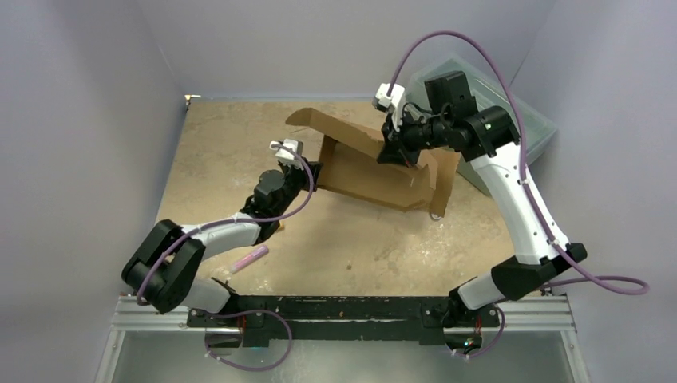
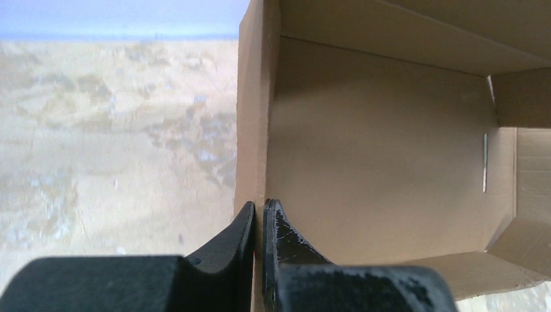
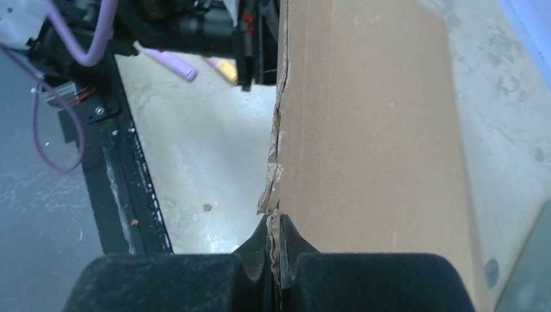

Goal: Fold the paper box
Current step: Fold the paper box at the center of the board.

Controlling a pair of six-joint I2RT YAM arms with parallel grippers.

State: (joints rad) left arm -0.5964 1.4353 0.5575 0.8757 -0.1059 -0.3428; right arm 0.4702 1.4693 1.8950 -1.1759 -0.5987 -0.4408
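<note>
Above the table (image 1: 231, 152), left pincer (image 2: 258, 208) and right pincer (image 3: 274, 222) pinch paper box (image 1: 375, 171) (half-folded).

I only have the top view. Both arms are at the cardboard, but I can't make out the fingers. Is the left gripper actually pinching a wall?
Observer: Yes. The left wrist view shows the left gripper shut on an upright wall edge of the paper box, one finger on each side.
Operator: And the right one, same kind of hold?
Observer: The right wrist view shows the right gripper shut on a panel edge too, and the cardboard is frayed along that edge just above its fingers.
</note>
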